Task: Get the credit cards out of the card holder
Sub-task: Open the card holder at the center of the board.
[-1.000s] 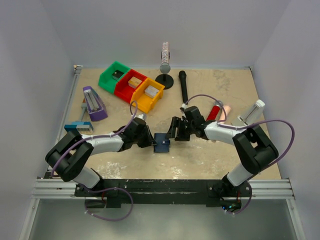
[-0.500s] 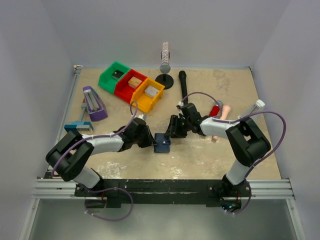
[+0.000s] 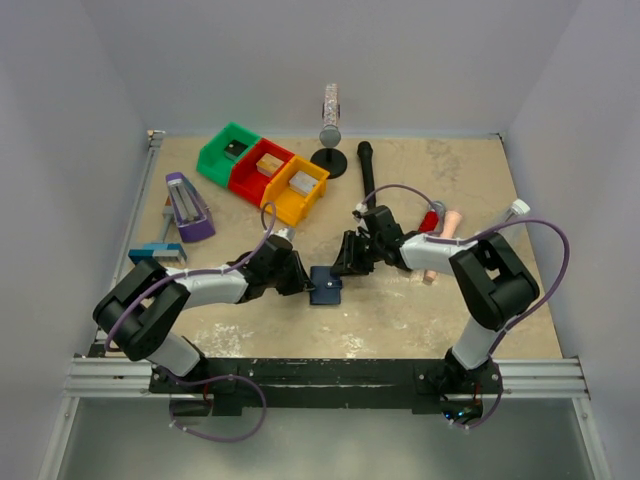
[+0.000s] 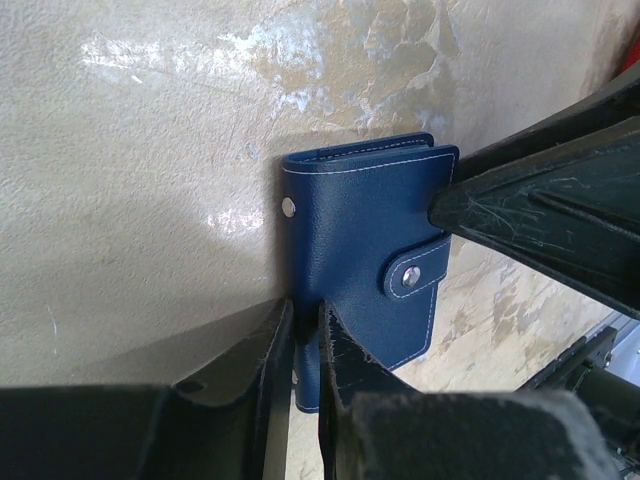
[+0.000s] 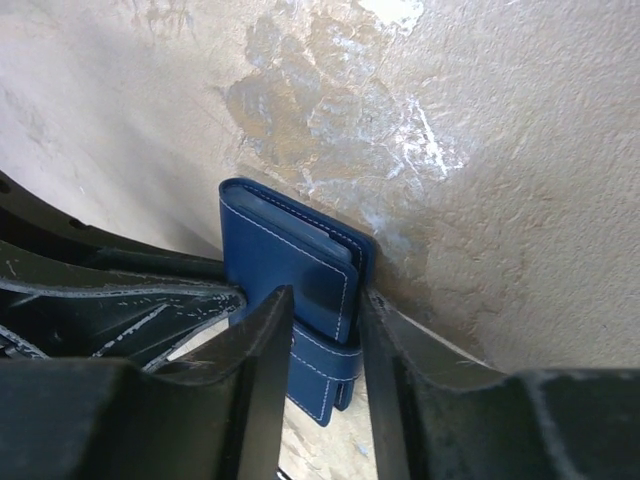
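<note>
The left claw [image 4: 300,325] is pinched narrow on the near edge of the card holder [image 4: 355,245] — a dark blue wallet, folded shut, its snap tab [image 4: 412,275] fastened. The right claw [image 5: 323,305] straddles the opposite, tab-side edge, fingers close against the leather on both sides — whether it truly squeezes, I cannot tell. The wallet lies on the mottled beige counter [image 3: 400,320], mid-front, between the two arms. Farther back on the left, a green bin [image 3: 222,160], a red bin [image 3: 252,178] and a yellow bin [image 3: 288,200] stand in a row.
</note>
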### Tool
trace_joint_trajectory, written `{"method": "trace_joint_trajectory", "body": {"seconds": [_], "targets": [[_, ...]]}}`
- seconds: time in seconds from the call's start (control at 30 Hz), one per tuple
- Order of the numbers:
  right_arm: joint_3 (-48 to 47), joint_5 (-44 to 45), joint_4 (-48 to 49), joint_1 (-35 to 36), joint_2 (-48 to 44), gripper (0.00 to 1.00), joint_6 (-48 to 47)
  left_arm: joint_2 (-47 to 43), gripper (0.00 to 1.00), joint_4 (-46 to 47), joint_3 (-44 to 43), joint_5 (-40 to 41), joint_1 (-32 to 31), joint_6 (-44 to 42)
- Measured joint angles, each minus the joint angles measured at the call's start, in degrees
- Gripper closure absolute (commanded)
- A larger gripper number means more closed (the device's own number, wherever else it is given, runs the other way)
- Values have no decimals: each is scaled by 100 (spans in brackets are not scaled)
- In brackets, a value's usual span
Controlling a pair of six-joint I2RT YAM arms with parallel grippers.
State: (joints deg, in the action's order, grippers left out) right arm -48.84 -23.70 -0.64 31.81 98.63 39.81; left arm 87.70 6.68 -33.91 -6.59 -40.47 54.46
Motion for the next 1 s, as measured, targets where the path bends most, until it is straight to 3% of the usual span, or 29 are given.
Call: {"method": "trace_joint_trajectory", "body": {"seconds": [0.47,0.57,1.0], "targets": [[166,-140,376,-101,39,90,-33,15,89,15,0,-55,31,-2],[221,-201,525,-114,37,99,-33,15,89,20,4,-66,33,-2],[494,-586,955,-140,-81,100,-37,-197,87,92,225,-52,31,-4]]}}
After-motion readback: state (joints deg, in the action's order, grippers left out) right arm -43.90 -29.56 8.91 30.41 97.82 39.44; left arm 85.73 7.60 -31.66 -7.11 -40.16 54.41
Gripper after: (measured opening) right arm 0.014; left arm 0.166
